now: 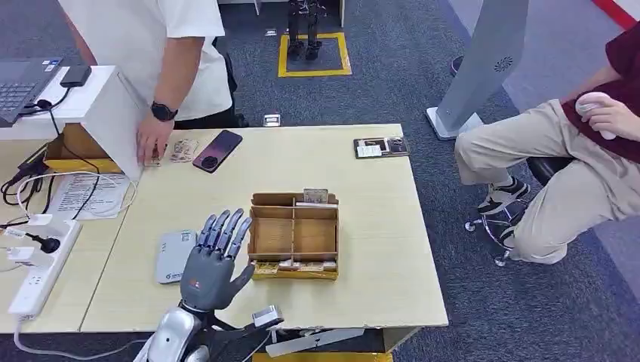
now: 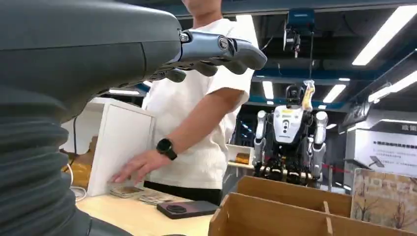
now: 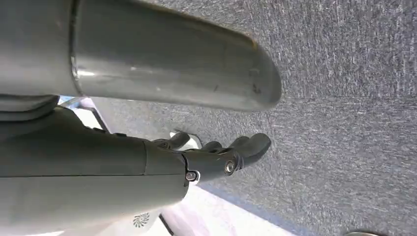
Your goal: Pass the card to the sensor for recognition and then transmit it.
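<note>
Over the pale wooden surface (image 1: 362,249), your left hand (image 1: 213,260) hovered with fingers spread and nothing in it, between the grey flat sensor pad (image 1: 174,255) and the brown cardboard divided box (image 1: 294,235). Your right hand (image 3: 216,157) hung over the grey carpet, fingers extended and holding nothing visible. Cards sat in the box: one printed card (image 1: 315,196) stood upright at the far compartment, and more lay along the near edge (image 1: 290,265). Judging by that, you hadn't picked a card; pick, scan and handover were all left. A person's hand (image 1: 153,139) rested near a dark phone (image 1: 217,151). No writing was readable; the sensor's label was too small.
</note>
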{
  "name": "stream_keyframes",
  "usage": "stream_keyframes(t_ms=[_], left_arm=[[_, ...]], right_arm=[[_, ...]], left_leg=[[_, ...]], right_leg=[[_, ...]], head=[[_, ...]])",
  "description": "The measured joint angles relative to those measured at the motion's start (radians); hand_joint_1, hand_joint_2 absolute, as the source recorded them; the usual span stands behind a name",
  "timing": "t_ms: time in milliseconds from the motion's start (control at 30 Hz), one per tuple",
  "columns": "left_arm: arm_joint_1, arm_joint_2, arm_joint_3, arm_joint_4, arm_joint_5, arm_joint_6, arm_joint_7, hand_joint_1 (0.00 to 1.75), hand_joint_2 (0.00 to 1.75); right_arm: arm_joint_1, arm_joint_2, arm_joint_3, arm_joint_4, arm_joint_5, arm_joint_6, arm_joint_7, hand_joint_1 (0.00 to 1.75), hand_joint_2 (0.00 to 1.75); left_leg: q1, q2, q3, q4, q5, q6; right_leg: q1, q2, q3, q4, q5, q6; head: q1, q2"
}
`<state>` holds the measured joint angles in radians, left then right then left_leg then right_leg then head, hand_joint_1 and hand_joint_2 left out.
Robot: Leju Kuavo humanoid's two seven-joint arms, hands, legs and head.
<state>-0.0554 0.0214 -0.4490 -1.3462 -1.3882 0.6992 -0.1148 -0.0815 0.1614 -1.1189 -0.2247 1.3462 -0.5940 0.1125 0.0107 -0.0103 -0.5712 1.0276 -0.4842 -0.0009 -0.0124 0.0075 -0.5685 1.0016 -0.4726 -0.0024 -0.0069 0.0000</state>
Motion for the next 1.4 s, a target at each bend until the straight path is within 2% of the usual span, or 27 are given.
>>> stream_keyframes(t_ms=[500,733,800,867,1000,1067,1200,1400], left_arm=[[-0.022,0.017,-0.023,0.044,0.004,0.0,0.013,0.0,1.75],[-0.018,0.027,-0.039,0.037,0.016,0.001,-0.002,0.0,1.75],[-0.003,0.018,-0.033,0.004,0.007,0.002,-0.044,0.0,1.75],[0.021,-0.011,-0.002,-0.047,0.018,0.002,-0.134,0.0,1.75],[0.062,-0.125,0.118,-0.149,0.093,0.002,-0.375,0.0,1.75],[0.07,-0.163,0.172,-0.18,0.096,0.002,-0.415,0.0,1.75],[0.072,-0.169,0.193,-0.199,0.035,0.002,-0.344,0.0,1.75],[0.071,-0.155,0.193,-0.199,0.01,0.002,-0.288,0.0,1.75]], right_arm=[[0.0,-0.001,0.0,0.0,-0.003,0.0,-0.003,0.0,0.0],[0.0,-0.001,0.0,0.0,-0.006,-0.001,-0.004,0.0,0.0],[0.001,-0.001,0.0,0.0,-0.006,-0.002,-0.004,0.0,0.0],[0.001,-0.001,0.0,0.0,-0.005,-0.003,-0.001,0.0,0.0],[0.001,-0.001,0.0,0.0,-0.006,-0.003,0.0,0.0,0.0],[0.001,-0.001,0.0,0.0,-0.006,-0.003,0.0,0.0,0.0],[0.001,-0.001,0.0,0.0,-0.009,-0.002,0.0,0.0,0.0],[0.001,-0.001,0.0,0.0,-0.018,-0.002,-0.003,0.0,0.0]], left_leg=[[0.0,0.0,0.0,0.0,0.0,0.0],[0.0,0.0,0.0,0.0,0.0,0.0],[0.0,0.0,0.0,0.0,0.0,0.0],[0.0,0.0,0.0,0.0,0.0,0.0],[-0.001,0.0,-0.001,0.0,0.0,0.0],[-0.001,0.0,-0.001,0.0,0.0,0.0],[0.0,0.0,0.0,0.0,0.0,0.0],[0.0,0.0,0.0,0.0,0.0,0.0]], right_leg=[[0.0,0.0,0.0,0.0,0.0,0.0],[0.0,0.0,0.0,0.0,0.0,0.0],[0.0,0.0,0.0,0.0,0.0,0.0],[0.0,0.0,0.0,0.0,0.0,0.0],[-0.001,0.0,0.0,0.0,0.0,0.0],[-0.001,0.0,0.0,0.0,0.0,0.0],[-0.001,-0.001,0.0,0.0,0.0,0.0],[0.0,0.0,0.0,0.0,0.0,0.0]], head=[[0.0,0.0],[0.0,0.0],[0.0,0.0],[0.0,0.0],[0.0,0.0],[0.0,0.0],[0.0,0.0],[0.0,0.0]])
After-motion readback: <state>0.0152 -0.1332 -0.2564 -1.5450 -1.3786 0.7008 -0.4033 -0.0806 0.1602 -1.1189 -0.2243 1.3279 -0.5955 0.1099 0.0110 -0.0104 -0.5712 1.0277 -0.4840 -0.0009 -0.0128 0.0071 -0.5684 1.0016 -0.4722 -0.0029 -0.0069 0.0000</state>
